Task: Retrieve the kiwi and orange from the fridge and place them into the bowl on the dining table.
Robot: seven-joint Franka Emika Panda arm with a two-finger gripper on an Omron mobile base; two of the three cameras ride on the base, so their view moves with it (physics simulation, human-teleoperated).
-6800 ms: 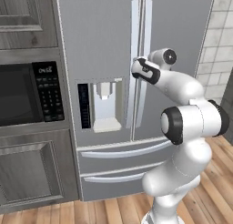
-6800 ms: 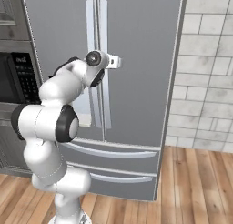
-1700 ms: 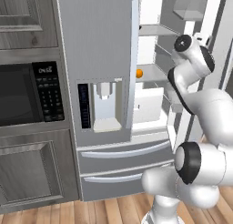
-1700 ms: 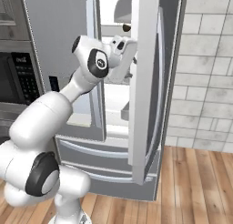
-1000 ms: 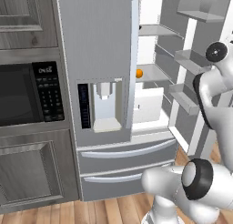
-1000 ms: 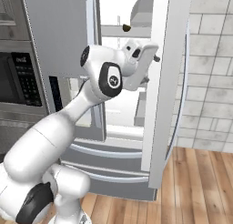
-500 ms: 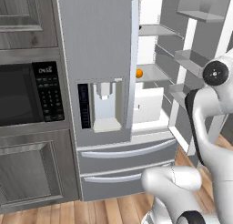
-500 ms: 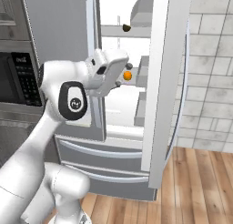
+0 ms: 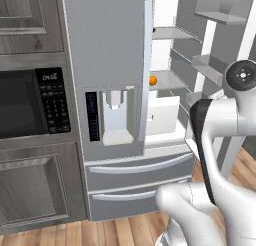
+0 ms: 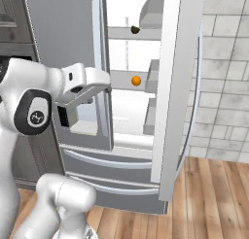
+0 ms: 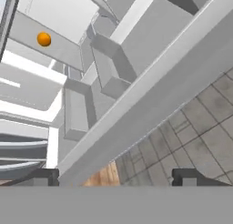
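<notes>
The fridge (image 9: 107, 40) has its right door (image 10: 176, 87) swung wide open, showing the white inside. The orange (image 10: 136, 80) sits on a middle shelf, also seen as the orange (image 9: 153, 80) and the orange (image 11: 44, 39). The kiwi (image 10: 135, 29) lies on the shelf above it. My gripper (image 11: 116, 176) is open with nothing between its fingers. It is outside the fridge, facing the door's inner bins (image 11: 109, 68) and well away from both fruits. The bowl and the dining table are out of view.
A built-in microwave (image 9: 25, 102) and grey cabinets stand left of the fridge. Two lower drawers (image 9: 137, 165) are shut. The open door (image 11: 150, 95) juts out on the right, near a brick wall (image 10: 226, 87). Wooden floor (image 10: 209, 194) lies in front.
My arm has pulled back from the open door, the hand moving down and left in the right base view. The door stays wide open and the fruits have not moved.
</notes>
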